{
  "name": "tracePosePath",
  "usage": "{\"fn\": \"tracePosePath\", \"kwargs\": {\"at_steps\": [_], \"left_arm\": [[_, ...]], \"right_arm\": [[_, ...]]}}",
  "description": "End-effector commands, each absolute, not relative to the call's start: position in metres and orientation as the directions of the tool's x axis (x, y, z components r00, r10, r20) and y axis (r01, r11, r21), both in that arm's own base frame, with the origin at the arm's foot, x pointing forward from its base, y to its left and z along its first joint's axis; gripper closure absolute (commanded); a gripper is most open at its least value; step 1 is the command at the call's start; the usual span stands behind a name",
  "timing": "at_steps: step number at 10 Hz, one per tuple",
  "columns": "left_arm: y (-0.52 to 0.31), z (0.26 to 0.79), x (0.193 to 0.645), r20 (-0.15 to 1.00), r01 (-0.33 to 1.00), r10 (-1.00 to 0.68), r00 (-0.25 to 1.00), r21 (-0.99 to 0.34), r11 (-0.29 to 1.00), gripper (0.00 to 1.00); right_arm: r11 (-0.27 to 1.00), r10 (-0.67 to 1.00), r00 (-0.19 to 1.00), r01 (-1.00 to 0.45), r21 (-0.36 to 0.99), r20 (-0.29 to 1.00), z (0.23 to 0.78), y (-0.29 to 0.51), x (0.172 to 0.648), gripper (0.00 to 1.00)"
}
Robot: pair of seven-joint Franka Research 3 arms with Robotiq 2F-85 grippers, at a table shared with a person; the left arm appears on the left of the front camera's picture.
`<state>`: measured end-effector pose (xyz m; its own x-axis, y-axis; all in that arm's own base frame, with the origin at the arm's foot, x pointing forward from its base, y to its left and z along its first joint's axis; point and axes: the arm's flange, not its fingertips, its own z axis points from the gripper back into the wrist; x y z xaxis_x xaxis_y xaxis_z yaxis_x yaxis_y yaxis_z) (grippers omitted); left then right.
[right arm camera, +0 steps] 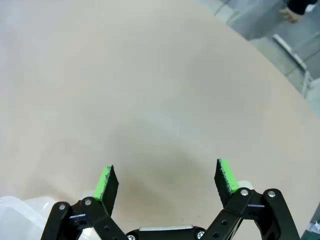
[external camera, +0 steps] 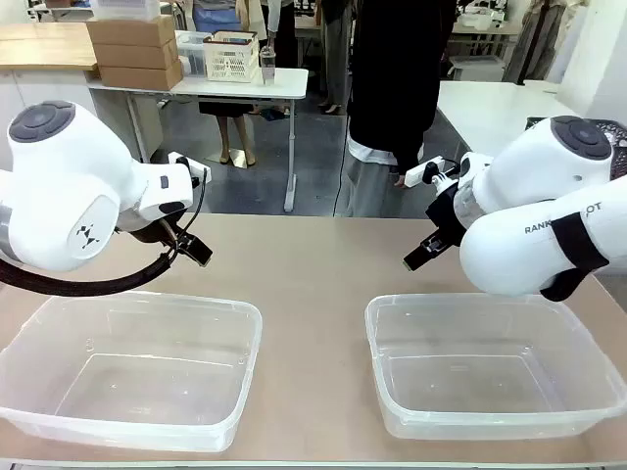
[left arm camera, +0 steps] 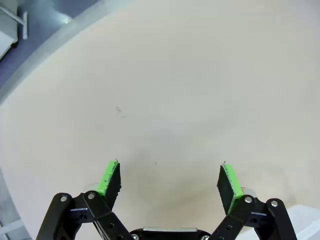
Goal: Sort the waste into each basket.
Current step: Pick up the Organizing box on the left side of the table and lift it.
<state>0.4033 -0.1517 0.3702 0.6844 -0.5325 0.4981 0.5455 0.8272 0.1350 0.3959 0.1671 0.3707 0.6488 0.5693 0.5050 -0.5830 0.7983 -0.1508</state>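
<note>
Clear tubs (external camera: pixel 127 372) fill front view; wrist views show fingers (left arm camera: pixel 109 178).

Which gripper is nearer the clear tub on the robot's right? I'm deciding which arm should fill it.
Right. The right gripper hangs open just beyond the right tub's far left corner; the left gripper is across the table, just beyond the left tub.

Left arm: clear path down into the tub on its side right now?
Probably yes. The left end effector hangs open over bare table just behind the left tub, which is open-topped and empty, with nothing between them.
</note>
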Motion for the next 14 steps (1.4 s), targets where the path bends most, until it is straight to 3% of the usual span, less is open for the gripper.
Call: {"fn": "tracePosePath", "kwargs": {"at_steps": [1,13,14], "left_arm": [[-0.152,0.37,0.403,0.498,0.546,-0.533,0.684,0.135,0.827,0.0],[-0.152,0.37,0.403,0.498,0.546,-0.533,0.684,0.135,0.827,0.0],[-0.152,0.37,0.403,0.498,0.545,-0.532,0.685,0.135,0.827,0.0]], "right_arm": [[0.798,0.569,0.649,-0.583,-0.151,0.505,0.371,0.167,0.396,0.0],[0.798,0.57,0.649,-0.583,-0.151,0.505,0.371,0.167,0.396,0.0],[0.822,0.523,0.694,-0.565,-0.075,0.495,0.395,0.177,0.39,0.0]]}}
